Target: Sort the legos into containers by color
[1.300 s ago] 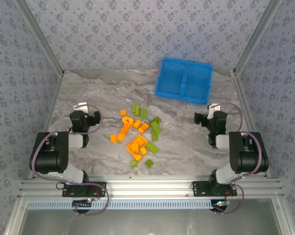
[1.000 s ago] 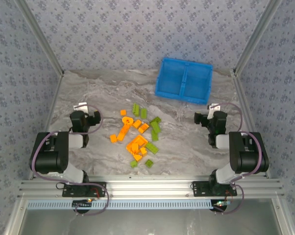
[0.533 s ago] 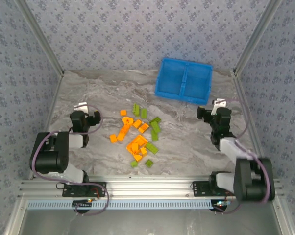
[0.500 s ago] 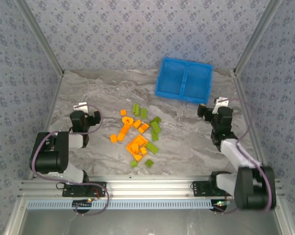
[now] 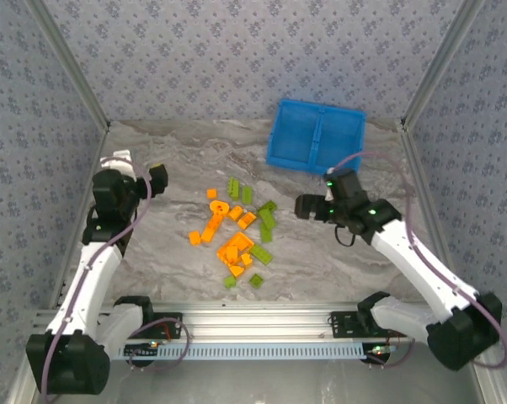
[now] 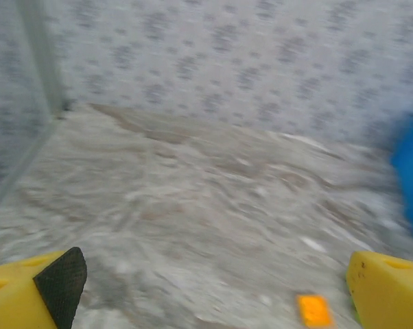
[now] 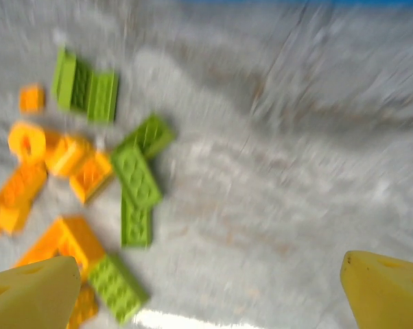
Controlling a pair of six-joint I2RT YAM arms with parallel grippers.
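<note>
Item one, the marbled table (image 5: 178,160). The blue bin (image 5: 317,137) stands at its far edge, right of centre. The left gripper (image 5: 155,179) is spread wide and empty, left of the heap. The right gripper (image 5: 307,207) is likewise wide and empty, just right of it. The orange and green legos (image 5: 237,236) lie loose mid-table, well apart from the bin.

Orange and lime green legos (image 5: 235,247) lie loosely clustered, apart from the blue two-compartment bin (image 5: 294,139) farther back.

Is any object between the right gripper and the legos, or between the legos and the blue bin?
Nothing visible does. Only bare table lies between the open right gripper and the legos, and between them and the blue bin.
</note>
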